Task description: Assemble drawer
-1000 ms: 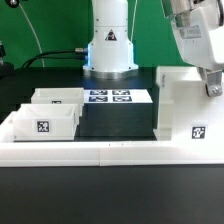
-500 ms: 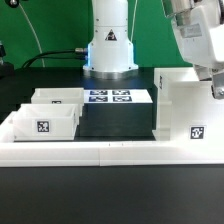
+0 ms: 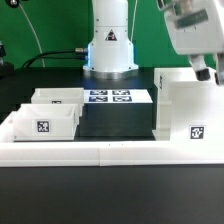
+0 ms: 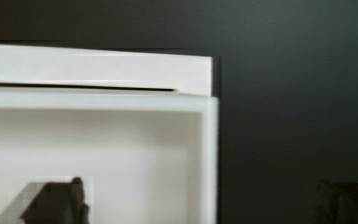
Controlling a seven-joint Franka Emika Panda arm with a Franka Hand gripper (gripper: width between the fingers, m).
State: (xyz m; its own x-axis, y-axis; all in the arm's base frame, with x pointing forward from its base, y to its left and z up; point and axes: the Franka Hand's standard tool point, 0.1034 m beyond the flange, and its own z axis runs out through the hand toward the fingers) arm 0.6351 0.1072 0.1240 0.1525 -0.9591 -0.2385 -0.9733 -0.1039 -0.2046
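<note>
At nine o'clock in the exterior view sits the front tray [image 3: 42, 122], with the rear tray [image 3: 55, 97] half hidden behind it; at centre lies the marker board [image 3: 108, 96]; at three o'clock stands the box shell [image 3: 190, 112], cut off by the frame edge; at two o'clock, above it, hangs the gripper [image 3: 205, 72]; the wrist view shows its dark fingers [image 4: 55, 202] spread wide, only their tips in view, pinching nothing.

bright, even light; the white plastic box shell [image 3: 190, 110] nearly blows out against the black table [image 3: 110, 190]. the wrist view is soft, its dark fingertips [image 4: 51, 200] blurred.
</note>
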